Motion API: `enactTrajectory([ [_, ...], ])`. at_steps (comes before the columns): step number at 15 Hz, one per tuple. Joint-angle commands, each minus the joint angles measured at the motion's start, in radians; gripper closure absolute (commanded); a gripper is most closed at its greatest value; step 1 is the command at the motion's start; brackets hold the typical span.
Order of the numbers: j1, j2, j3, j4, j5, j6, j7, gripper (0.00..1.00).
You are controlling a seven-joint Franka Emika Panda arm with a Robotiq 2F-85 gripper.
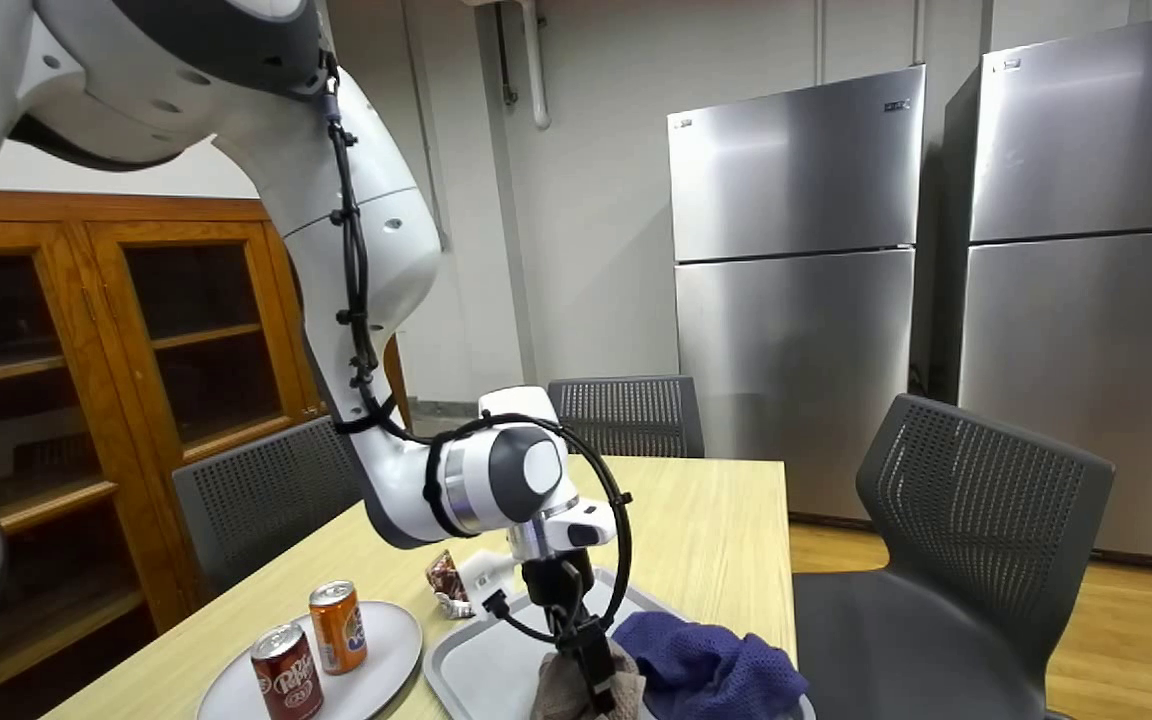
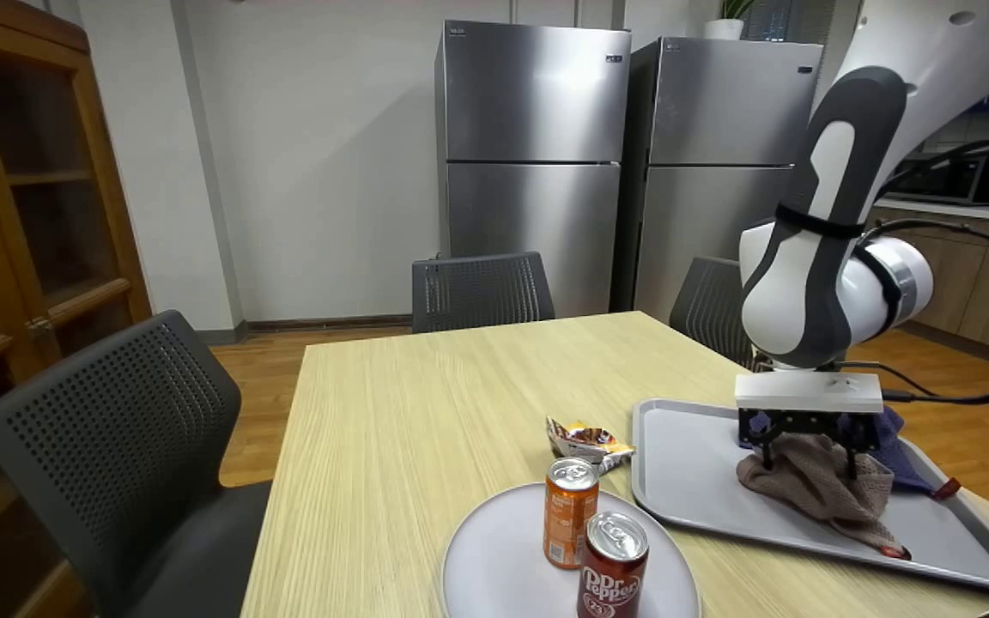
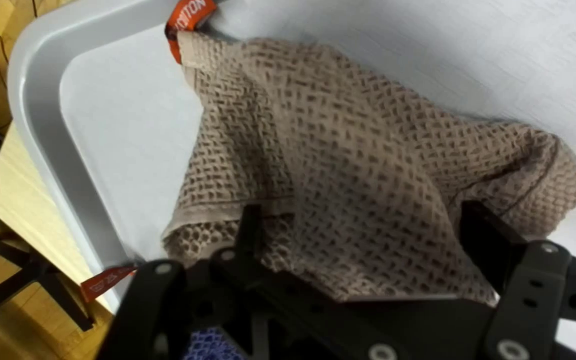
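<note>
A crumpled brown waffle-weave cloth (image 3: 348,150) lies on the grey tray (image 2: 692,455), with a red tag (image 3: 190,17) at one corner. Straight above it my gripper (image 2: 810,466) points down, jaws spread wide. In the wrist view the fingers (image 3: 250,225) stand on either side of a raised fold, which fills the gap without being squeezed. Whether the fingertips touch the tray is hidden by the cloth. Beside the brown cloth a purple-blue cloth (image 1: 711,660) is bunched on the tray; only a scrap of it shows below the gripper in the wrist view.
Beside the tray, a round plate (image 2: 494,549) carries an orange can (image 2: 570,515) and a dark red Dr Pepper can (image 2: 610,571). A crinkled snack wrapper (image 2: 585,444) sits near the tray's edge. Grey chairs (image 1: 956,540) surround the wooden table (image 2: 426,403).
</note>
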Motion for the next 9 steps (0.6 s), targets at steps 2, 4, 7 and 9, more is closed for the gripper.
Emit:
enactTrajectory([
  [2,0.035,0.018,-0.030,-0.002,0.023,0.024,-0.021,0.00],
  [4,0.038,0.017,-0.032,-0.002,0.027,0.025,-0.022,0.00],
  [7,0.041,0.018,-0.034,-0.003,0.030,0.027,-0.022,0.04],
  [9,0.040,0.017,-0.032,-0.004,0.030,0.031,-0.026,0.29],
])
